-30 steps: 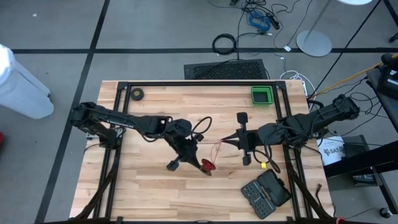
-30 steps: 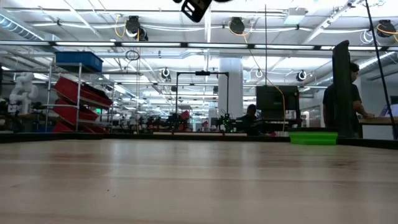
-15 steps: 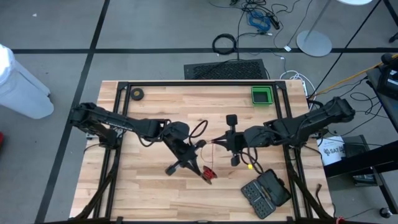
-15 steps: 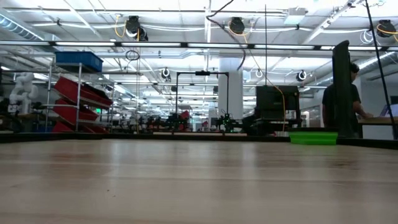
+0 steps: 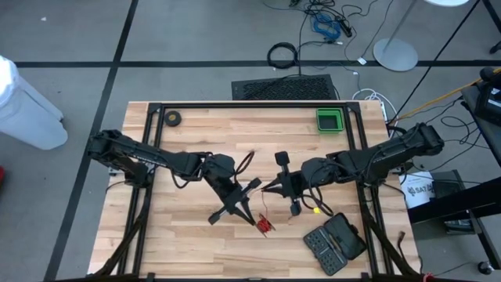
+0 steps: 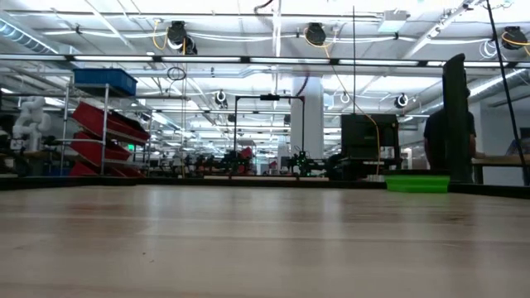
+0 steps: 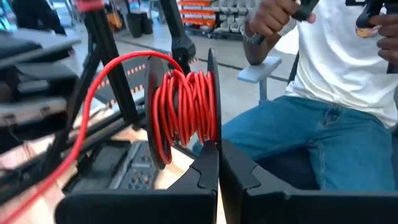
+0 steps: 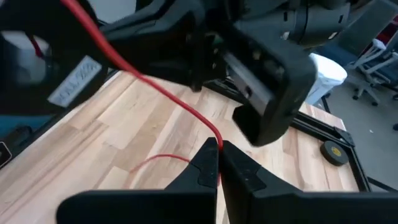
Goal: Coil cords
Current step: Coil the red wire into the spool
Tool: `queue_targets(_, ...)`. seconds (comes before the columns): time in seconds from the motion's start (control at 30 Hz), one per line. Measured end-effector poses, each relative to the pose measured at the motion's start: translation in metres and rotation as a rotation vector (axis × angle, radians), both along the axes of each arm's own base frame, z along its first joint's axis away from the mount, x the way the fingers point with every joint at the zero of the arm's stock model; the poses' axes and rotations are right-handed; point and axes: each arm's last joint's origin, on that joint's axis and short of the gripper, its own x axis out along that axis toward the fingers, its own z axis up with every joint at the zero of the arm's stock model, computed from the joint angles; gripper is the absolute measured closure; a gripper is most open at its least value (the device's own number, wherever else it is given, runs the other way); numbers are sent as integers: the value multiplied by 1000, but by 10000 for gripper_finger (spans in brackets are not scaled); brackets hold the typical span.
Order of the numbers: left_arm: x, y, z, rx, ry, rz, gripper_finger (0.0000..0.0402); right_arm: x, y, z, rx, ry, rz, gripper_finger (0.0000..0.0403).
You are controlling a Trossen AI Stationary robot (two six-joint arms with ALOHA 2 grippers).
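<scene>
Table (image 5: pixel 188 243): green bin (image 5: pixel 329 120); reel (image 7: pixel 180 112) wound with red cord (image 7: pixel 186 106).

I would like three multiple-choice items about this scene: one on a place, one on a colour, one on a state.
1. Where on the table is the green bin?
A. near the far right corner
B. at the near edge, left
C. in the middle, between the arms

2. What colour is the cord wound on the reel?
A. blue
B. red
C. yellow

3. How is the right gripper?
A. wide open above the cord
B. shut on the cord
C. shut on the green bin

Answers:
1. A: the high view shows the bin by the far right corner.
2. B: the left wrist view shows red turns on the black reel, which the left gripper pinches.
3. B: in the right wrist view the closed fingertips meet on the red cord.
</scene>
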Motion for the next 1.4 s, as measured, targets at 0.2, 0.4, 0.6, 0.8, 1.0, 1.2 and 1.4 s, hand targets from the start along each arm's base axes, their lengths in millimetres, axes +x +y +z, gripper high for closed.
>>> queue_targets(0.2, 2, -1, 8, -18, -93, -1, 400, 1, 1, -2, 11, 10, 28, 403)
queue_targets(0.4, 2, -2, 12, -24, -130, -3, 400, 3, 3, -4, 24, 15, 57, 403)
queue_targets(0.6, 3, -3, 16, -33, -174, -2, 400, 4, 3, -1, 28, -13, 59, 403)
queue_targets(0.8, 3, -3, 20, -45, -214, 1, 400, 11, 6, -6, 25, -16, 89, 403)
queue_targets(1.0, 4, -3, 23, -40, -246, 66, 400, 16, 7, -14, 24, 15, 104, 403)
queue_targets(1.2, 6, -1, 24, -31, -259, 149, 400, 19, 8, -18, 27, 27, 118, 403)
queue_targets(1.4, 3, 1, 29, -26, -270, 203, 400, 17, 7, -19, 36, 55, 121, 403)
